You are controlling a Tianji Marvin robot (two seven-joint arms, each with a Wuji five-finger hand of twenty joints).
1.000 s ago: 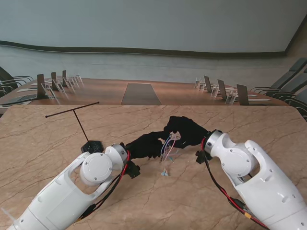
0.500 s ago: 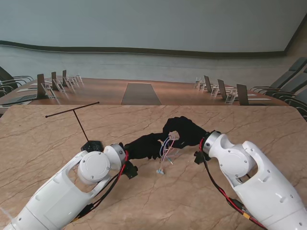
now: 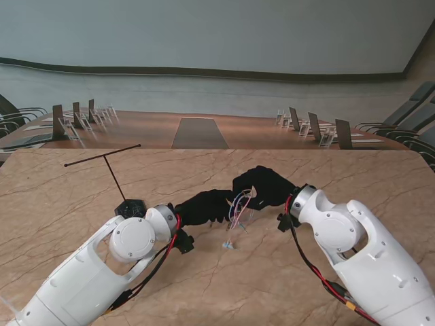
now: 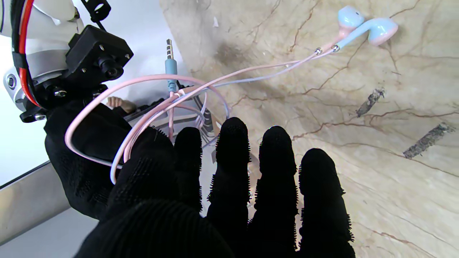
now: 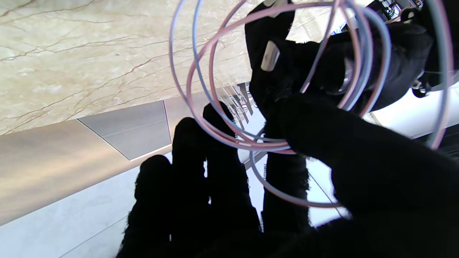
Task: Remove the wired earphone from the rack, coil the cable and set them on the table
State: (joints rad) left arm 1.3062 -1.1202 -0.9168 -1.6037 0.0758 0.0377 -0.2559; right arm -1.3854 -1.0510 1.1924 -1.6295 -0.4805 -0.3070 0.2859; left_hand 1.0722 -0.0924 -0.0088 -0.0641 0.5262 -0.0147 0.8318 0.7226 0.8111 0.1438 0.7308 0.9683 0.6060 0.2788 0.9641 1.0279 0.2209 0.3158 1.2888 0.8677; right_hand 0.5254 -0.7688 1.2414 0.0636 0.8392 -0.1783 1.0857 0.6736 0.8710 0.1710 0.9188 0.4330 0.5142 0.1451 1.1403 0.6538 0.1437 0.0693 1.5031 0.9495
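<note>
coiling is underway: the right hand is pinching the pink cable loops above the table, left hand steadying them, earbuds dangling; next, wind in that tail.

from the stand, the earbuds are showing only as a tiny pale speck. the left hand and right hand are hiding where the cable is pinched.

Pink-blue earphone cable coiled, earbuds dangling.
</note>
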